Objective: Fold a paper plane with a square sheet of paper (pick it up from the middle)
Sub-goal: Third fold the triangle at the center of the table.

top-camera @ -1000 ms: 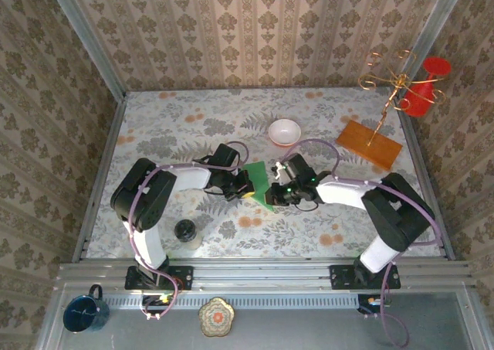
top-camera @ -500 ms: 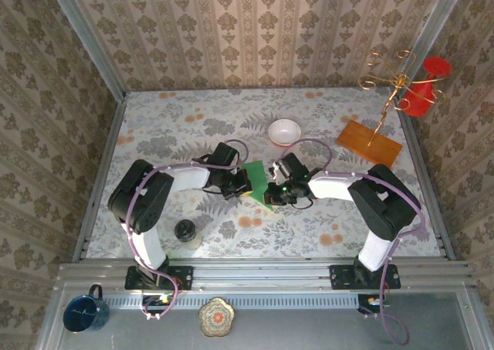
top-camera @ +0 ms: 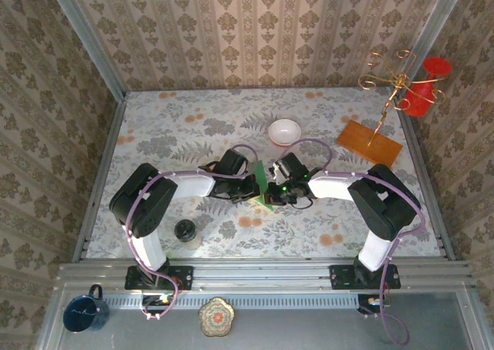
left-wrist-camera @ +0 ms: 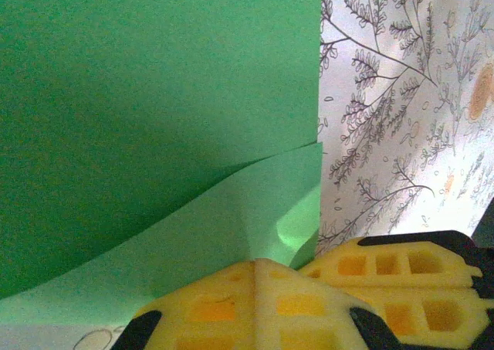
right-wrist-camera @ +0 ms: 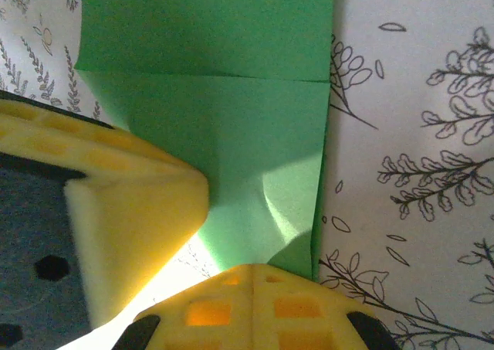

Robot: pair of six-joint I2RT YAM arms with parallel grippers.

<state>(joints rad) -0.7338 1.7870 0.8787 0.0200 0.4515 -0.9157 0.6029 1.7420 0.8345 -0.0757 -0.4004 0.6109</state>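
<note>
The square sheet of paper (top-camera: pixel 262 178) lies folded at the middle of the table (top-camera: pixel 170 134), long axis from 12 to 6 o'clock, with the left gripper (top-camera: pixel 252 189) closed on it from 9 o'clock and the right gripper (top-camera: pixel 272 189) closed on it from 3 o'clock, the 2 about equally near.
</note>
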